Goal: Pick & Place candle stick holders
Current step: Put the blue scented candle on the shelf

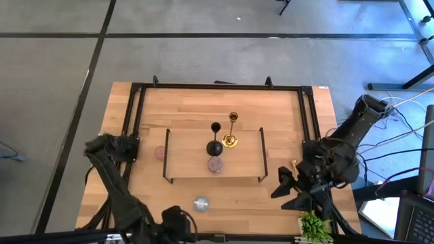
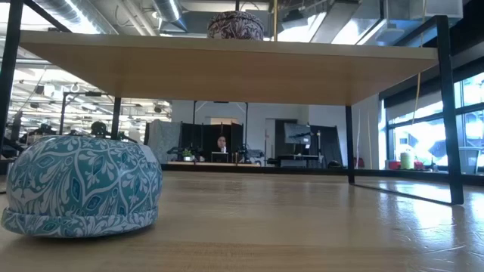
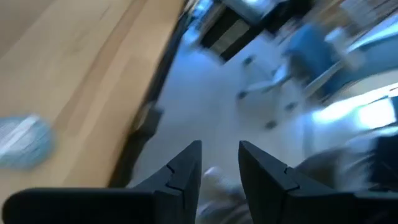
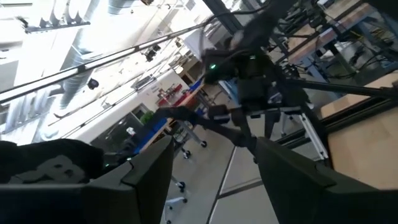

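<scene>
A gold holder [image 1: 232,129] and a black holder [image 1: 215,140] stand on their round feet on the raised wooden board [image 1: 190,146]. The mauve round [image 1: 215,165] sits near the board's front edge and also shows in the low view [image 2: 236,25]. The pink round [image 1: 159,153] lies on the table left of the board. The pale blue round [image 1: 201,202] rests on the table near its front edge [image 2: 79,185]. A small gold piece [image 1: 293,165] shows beside my right arm. My right gripper [image 1: 282,192] is open and empty right of the board. My left gripper [image 3: 221,163] is open and empty at the front edge.
The board stands on black end rails [image 1: 263,154] with free room under it [image 2: 249,181]. A black frame [image 1: 308,112] runs round the table. A small green plant [image 1: 313,224] stands at the front right corner, beside my right arm.
</scene>
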Robot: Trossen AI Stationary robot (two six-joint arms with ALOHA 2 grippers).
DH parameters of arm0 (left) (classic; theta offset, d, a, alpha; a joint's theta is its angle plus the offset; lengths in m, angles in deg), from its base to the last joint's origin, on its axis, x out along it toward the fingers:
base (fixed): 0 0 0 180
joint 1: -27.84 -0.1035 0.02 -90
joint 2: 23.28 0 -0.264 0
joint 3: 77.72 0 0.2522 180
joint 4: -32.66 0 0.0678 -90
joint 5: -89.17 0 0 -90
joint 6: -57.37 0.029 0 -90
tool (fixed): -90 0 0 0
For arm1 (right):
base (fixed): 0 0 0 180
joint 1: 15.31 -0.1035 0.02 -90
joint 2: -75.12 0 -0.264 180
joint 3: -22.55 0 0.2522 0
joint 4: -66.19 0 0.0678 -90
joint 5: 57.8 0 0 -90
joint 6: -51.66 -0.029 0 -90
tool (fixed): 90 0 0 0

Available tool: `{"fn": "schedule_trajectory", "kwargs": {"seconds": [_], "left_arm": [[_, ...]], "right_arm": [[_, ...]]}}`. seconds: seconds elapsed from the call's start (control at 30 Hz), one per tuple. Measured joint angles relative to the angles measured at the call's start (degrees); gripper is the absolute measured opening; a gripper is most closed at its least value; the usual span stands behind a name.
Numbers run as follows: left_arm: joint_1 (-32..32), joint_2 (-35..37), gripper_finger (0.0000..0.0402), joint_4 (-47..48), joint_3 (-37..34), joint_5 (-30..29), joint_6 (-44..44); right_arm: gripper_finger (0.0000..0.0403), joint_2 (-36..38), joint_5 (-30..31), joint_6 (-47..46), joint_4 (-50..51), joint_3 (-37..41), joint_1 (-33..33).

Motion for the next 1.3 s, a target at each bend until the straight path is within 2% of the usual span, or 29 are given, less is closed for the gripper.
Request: {"fn": "schedule_trajectory", "kwargs": {"seconds": [0.13,0.3,0.5,0.73,0.9,1.17,1.3], "left_arm": [[-0.08,-7.69,0.0102,19.2,14.3,3.31,-2.33],[-1.04,-15.64,0.0121,31.66,26.31,3.23,1.92],[-3.4,-18.92,0.0161,32.12,25.25,7.89,9.59],[-5.22,-20.61,0.0216,33.19,25.25,4.13,14.53],[-6.86,-22.18,0.0248,33.05,25.23,3.52,15.84],[-7.55,-23.18,0.0267,34.25,25.2,2.21,13.52],[-7.49,-23.11,0.0268,39.19,24.18,1.15,3.39]], "right_arm": [[0.0232,-0.72,1.89,-0.02,0.03,0.0,-1.09],[0.0232,-1.36,3.39,-0.03,0.06,-0.02,-1.51],[0.0232,-1.6,3.41,-0.03,0.06,-0.02,-1.51],[0.0232,-1.6,4.92,-0.04,0.1,0.0,-1.51],[0.0232,-1.6,5.97,-0.04,0.78,0.0,-1.51],[0.0232,-1.6,5.96,-0.04,1.4,0.0,-1.51],[0.0232,-1.6,5.95,-0.48,1.87,0.0,-1.51]]}}
